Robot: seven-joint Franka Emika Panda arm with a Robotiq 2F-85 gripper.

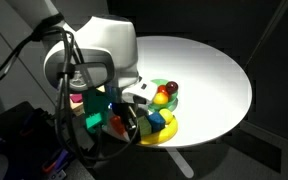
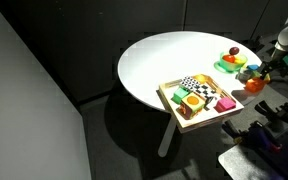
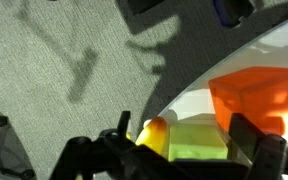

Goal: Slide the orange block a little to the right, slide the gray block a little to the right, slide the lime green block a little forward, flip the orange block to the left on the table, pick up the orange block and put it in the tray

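We saw, in the wrist view, a bright orange block [image 3: 256, 95], a lime green block [image 3: 196, 140] and speckled grey carpet [image 3: 44, 70], and, in an exterior view, a white table [image 2: 159, 55], a tan tray [image 2: 167, 100], a black-and-white checkered piece [image 2: 189, 82] and a green bowl [image 2: 227, 67].

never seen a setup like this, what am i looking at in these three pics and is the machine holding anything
This is one robot arm with a two-fingered claw at its end, working at a round white table. Two pictures come from cameras standing outside the robot, at different places; the third comes from a camera on the wrist, looking past the claw. On the table are a wooden tray holding coloured blocks and a green bowl of fruit. The wrist view shows the orange block and the lime green block near the table's edge. The claw's fingers stand apart, so it looks open and seems to hold nothing.
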